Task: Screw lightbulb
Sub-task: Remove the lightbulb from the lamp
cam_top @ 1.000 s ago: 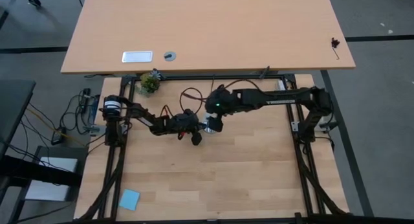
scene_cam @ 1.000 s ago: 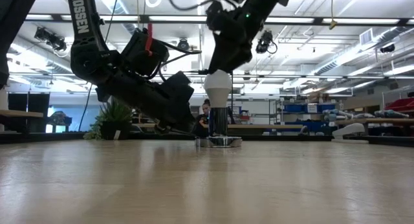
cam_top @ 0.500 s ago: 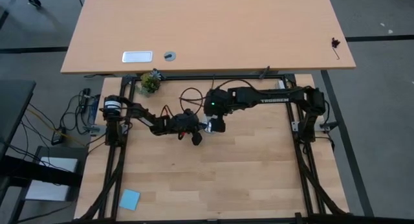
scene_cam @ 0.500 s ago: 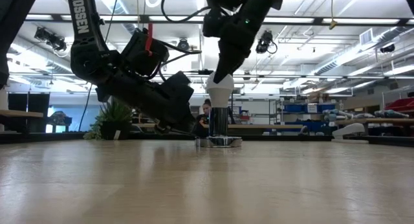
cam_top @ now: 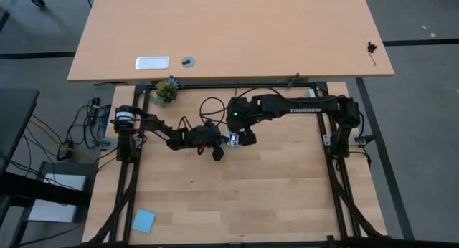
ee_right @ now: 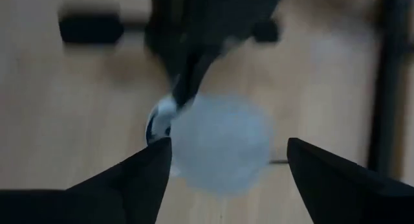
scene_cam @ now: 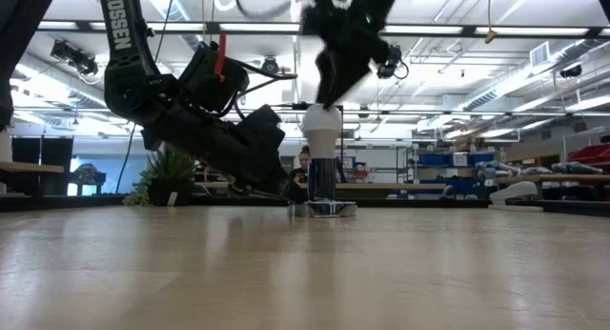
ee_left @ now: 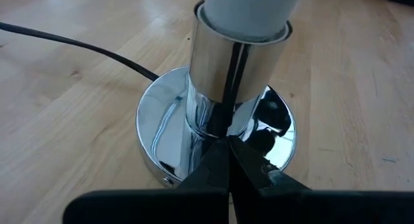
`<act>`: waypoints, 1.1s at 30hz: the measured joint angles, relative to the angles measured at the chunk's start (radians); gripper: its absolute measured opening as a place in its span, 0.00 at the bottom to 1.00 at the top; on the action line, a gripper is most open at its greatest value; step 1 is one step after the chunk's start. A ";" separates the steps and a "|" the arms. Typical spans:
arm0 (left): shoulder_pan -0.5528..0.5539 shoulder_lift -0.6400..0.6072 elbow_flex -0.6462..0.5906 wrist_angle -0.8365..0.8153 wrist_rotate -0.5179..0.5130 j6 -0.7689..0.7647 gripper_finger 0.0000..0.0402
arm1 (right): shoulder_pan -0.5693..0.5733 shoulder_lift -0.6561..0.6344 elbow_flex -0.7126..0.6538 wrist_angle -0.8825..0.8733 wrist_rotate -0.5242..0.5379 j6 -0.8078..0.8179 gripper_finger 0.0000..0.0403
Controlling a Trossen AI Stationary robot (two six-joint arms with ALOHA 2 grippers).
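The white lightbulb [scene_cam: 322,130] stands upright in the silver socket [scene_cam: 324,209], whose round chrome base rests flat on the wooden table. In the left wrist view the bulb's neck [ee_left: 249,10] sits in the socket's collar [ee_left: 233,62]. My left gripper [ee_left: 228,149] is shut, low at the socket's left side. My right gripper [ee_right: 228,146] hangs open over the bulb [ee_right: 220,146], pointing steeply down. One of its fingers stands on each side of the bulb's top, with a gap showing at one finger. My left gripper rests its shut fingertips [ee_left: 220,160] on the top of the socket's chrome base [ee_left: 213,136], right at the foot of the stem. The fingers come from the table's left side, slanting a little downward. The socket stays flat on the table.
The socket's black cord [ee_left: 77,46] runs off over the table toward the far side. A blue pad [cam_top: 143,220] lies near the front left corner. A small plant [cam_top: 166,91] stands at the far left edge, before a second tabletop [cam_top: 229,33].
My right gripper has rolled about the line along its fingers and kept about its height over the bulb's top. The bulb and socket have kept their place, and my left gripper has stayed still.
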 joint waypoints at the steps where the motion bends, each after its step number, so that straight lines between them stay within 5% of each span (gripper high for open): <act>1: 0.000 0.000 0.000 0.000 0.001 0.000 0.01 | 0.006 -0.002 0.023 0.004 0.007 0.034 0.78; 11: 0.000 0.000 0.000 0.000 0.010 0.000 0.01 | 0.005 -0.004 0.109 -0.043 0.047 0.635 0.84; 33: 0.000 0.000 0.000 -0.005 0.017 0.000 0.01 | -0.024 0.107 0.109 -0.114 0.004 0.664 0.79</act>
